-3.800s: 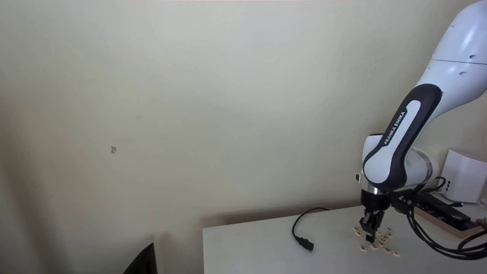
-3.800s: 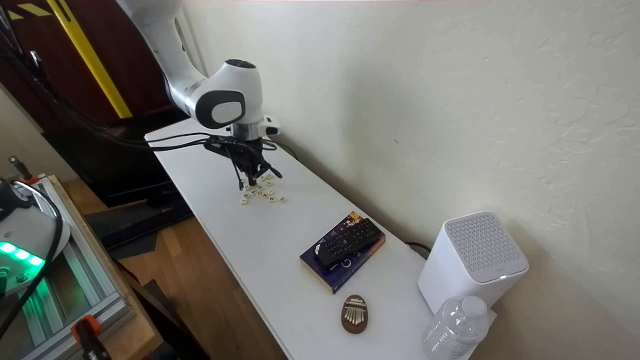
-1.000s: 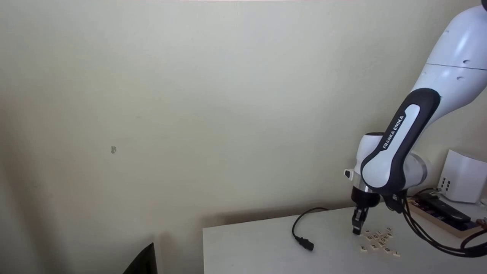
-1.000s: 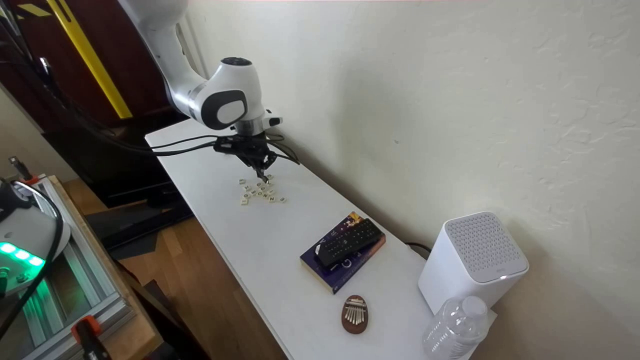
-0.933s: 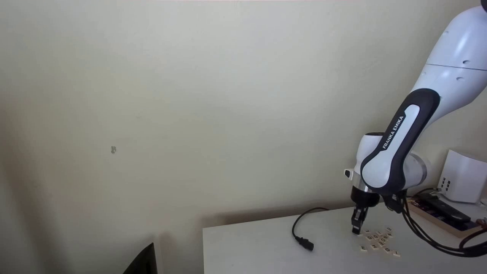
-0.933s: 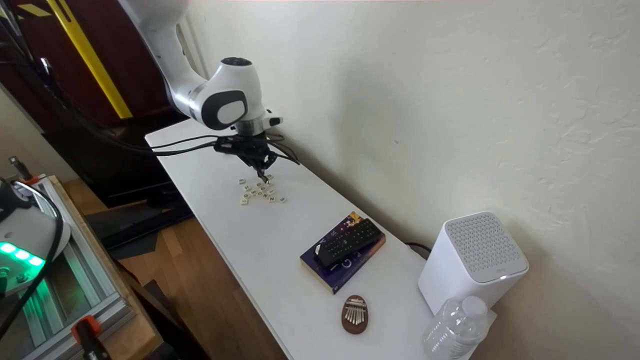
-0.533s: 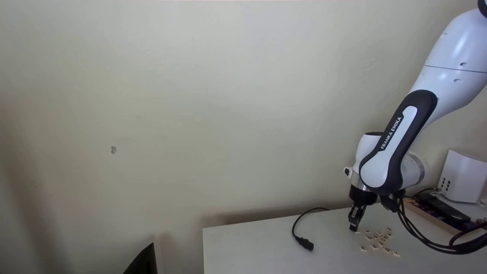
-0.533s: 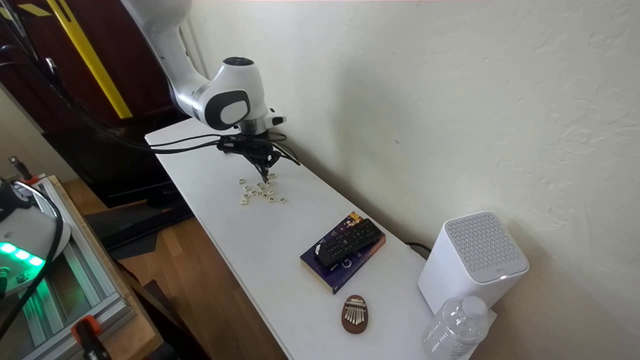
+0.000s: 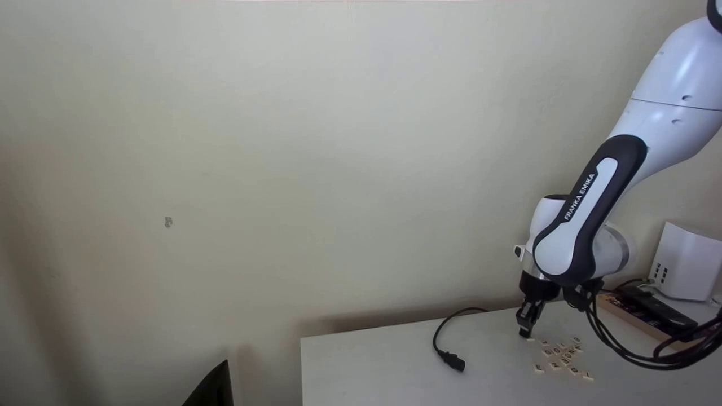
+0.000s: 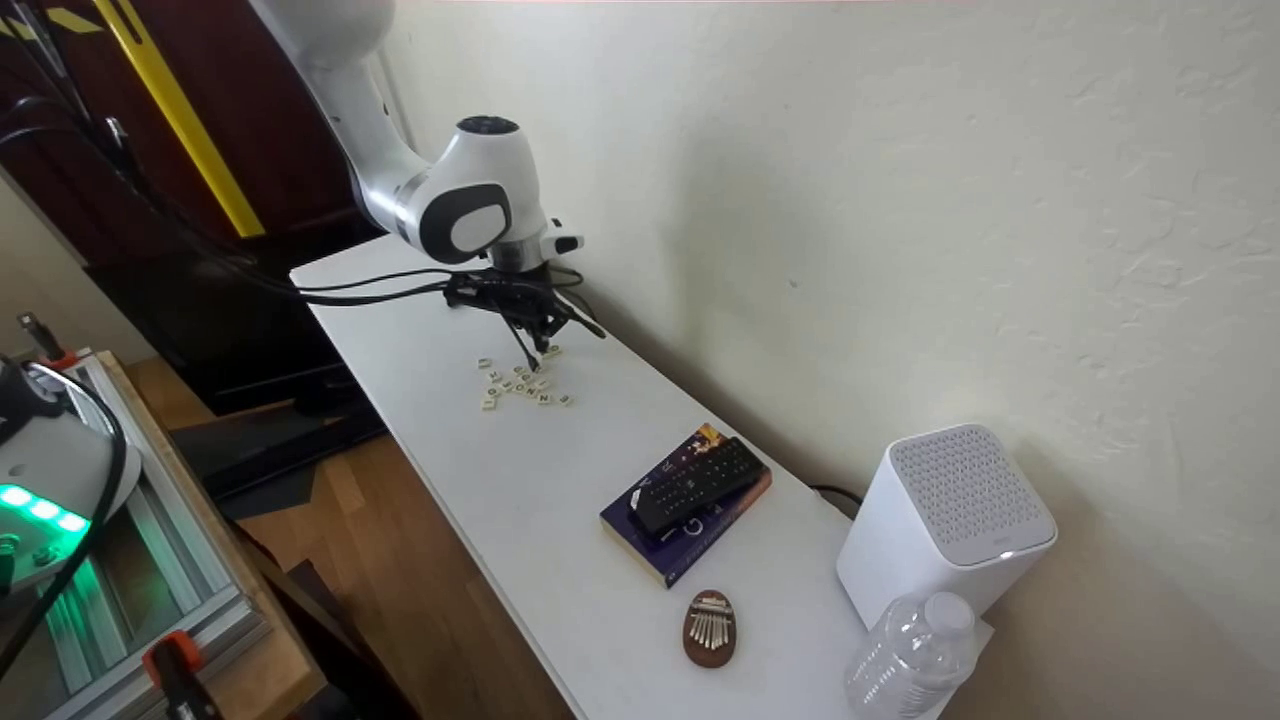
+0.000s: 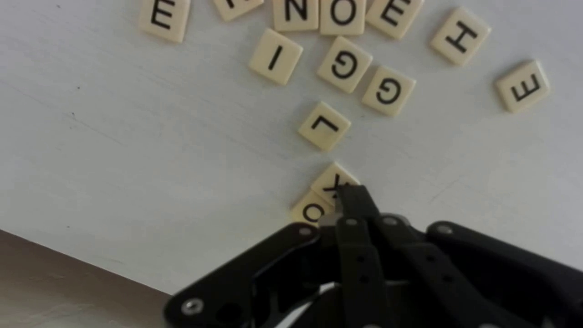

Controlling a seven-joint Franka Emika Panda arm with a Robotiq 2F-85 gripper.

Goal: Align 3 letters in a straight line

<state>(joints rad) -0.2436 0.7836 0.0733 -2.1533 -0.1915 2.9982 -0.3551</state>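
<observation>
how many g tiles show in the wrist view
2: one G tile right of the I tile, the other G tile to its lower right. The gripper could hide more.

In both exterior views, soft light is spread across the wall (image 9: 338,169), and a blurred shadow is cast behind the table (image 9: 383,366). In an exterior view, green glare is given off by lights (image 10: 44,508). The wrist view — greyish, dim — is sharp enough for most letters (image 11: 324,126) to be read.
</observation>
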